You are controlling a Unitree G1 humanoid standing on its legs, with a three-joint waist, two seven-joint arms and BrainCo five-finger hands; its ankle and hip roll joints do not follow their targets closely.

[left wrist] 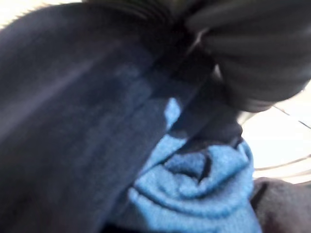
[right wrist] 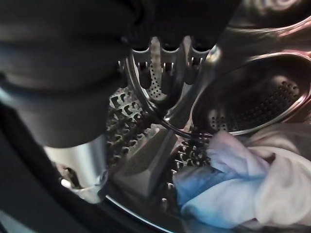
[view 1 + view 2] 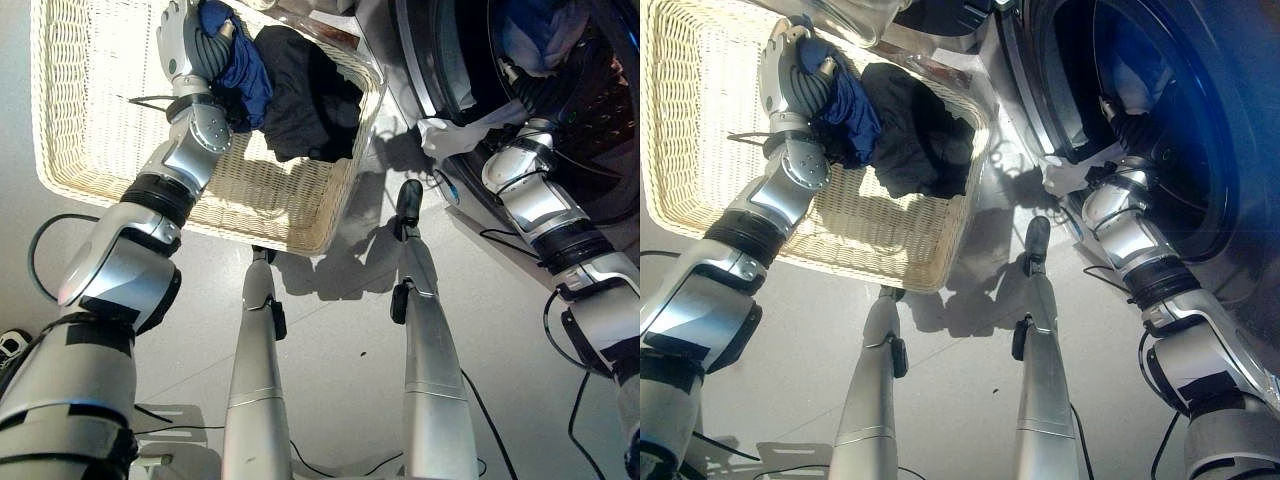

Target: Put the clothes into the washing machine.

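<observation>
Grey floor: left hand, fingers hidden, grips blue garment at wicker basket's far edge; right hand, fingers straight, inside drum; next, lift garment across

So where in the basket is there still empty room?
The basket is bare wicker along its left side and near edge. It is crowded at the far right corner, where the dark clothes and the blue cloth pile up by the left hand.
</observation>
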